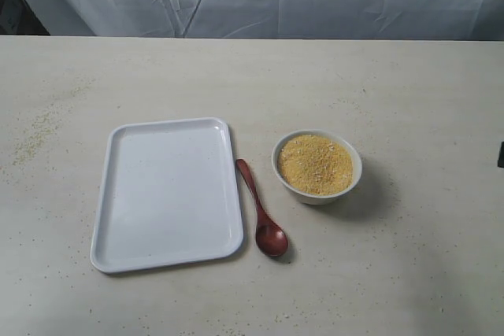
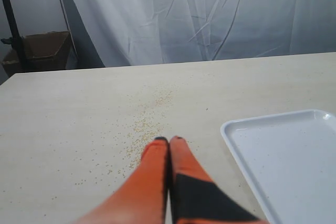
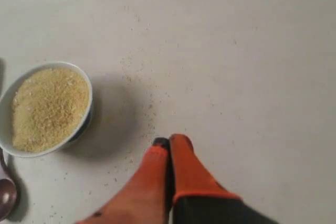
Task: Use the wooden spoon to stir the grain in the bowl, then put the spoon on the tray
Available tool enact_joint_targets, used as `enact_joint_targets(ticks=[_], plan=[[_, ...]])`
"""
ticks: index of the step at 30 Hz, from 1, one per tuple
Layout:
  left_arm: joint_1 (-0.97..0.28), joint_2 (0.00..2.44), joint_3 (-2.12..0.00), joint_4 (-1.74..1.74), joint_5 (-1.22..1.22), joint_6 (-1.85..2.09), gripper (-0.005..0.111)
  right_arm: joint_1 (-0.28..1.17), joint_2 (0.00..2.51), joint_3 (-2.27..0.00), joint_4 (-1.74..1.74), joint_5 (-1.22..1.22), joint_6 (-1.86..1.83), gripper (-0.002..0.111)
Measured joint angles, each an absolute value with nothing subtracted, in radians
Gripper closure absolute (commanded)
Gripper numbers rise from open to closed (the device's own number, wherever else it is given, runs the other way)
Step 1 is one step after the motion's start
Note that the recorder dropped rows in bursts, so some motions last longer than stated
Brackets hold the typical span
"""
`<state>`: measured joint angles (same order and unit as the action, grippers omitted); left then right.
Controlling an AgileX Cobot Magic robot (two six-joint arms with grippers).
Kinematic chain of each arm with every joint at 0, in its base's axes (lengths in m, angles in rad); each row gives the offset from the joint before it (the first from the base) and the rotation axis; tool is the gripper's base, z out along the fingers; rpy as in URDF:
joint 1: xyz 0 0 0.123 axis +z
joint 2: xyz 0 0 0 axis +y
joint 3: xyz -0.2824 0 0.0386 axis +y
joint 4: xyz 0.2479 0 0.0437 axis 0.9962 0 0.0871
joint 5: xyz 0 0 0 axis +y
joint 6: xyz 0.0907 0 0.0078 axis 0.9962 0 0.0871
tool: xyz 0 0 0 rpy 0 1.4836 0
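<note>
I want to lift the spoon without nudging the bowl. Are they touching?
Apart. The exterior view shows bare table between the spoon and the bowl.

we can read no text, label, brand, number or sign in any of the 3 views. the tray (image 1: 167,194) and the bowl (image 1: 318,198) show plain white surfaces, the wooden spoon (image 1: 258,208) plain dark brown, and the table (image 1: 409,100) a plain pale top.
</note>
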<state>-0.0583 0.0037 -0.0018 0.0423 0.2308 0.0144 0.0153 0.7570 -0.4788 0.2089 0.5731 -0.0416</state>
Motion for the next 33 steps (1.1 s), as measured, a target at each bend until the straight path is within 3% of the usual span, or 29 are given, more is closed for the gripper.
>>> enact_joint_targets(ticks=[6, 20, 26, 33], plan=[[-0.058, 0.004, -0.002, 0.042, 0.231, 0.014, 0.107, 0.081, 1.004, -0.622, 0.256, 0.687, -0.044, 0.109], [-0.058, 0.004, -0.002, 0.042, 0.231, 0.014, 0.107, 0.584, 1.662, -1.197, 0.226, 0.869, -0.028, 0.109], [-0.058, 0.004, -0.002, 0.042, 0.231, 0.014, 0.107, 0.74, 1.919, -1.418, 0.074, 0.922, 0.155, 0.109], [-0.058, 0.004, -0.002, 0.042, 0.231, 0.014, 0.107, 0.83, 2.06, -1.521, -0.117, 0.932, 0.374, 0.109]])
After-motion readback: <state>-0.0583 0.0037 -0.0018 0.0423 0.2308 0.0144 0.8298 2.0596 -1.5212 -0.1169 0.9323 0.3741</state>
